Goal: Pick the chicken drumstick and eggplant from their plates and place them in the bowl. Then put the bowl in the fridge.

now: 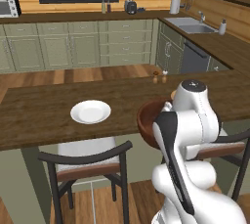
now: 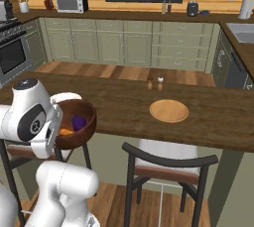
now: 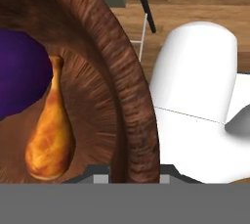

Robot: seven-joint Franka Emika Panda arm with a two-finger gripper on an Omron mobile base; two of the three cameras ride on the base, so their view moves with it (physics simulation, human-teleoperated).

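Note:
The dark reddish-brown wooden bowl [image 3: 128, 71] hangs at the counter's near edge, in front of my arm [image 1: 146, 120] [image 2: 85, 117]. In it lie the orange-brown chicken drumstick [image 3: 51, 135] [image 2: 66, 132] and the purple eggplant [image 3: 19, 71] [image 2: 78, 122]. My gripper [image 3: 134, 178] is shut on the bowl's thick rim, one finger on each side of the wall. The white plate [image 1: 90, 111] sits bare on the counter to the left. The tan-orange plate [image 2: 168, 110] lies bare to the right. The fridge is out of view.
Two dark chairs [image 1: 85, 162] [image 2: 168, 164] stand tucked under the counter's near edge [image 1: 49, 140]. Small salt and pepper shakers [image 2: 155, 83] stand at the counter's far edge. Green-grey cabinets [image 1: 83, 47], a sink [image 1: 190, 25] and a stove [image 2: 12, 47] line the walls beyond.

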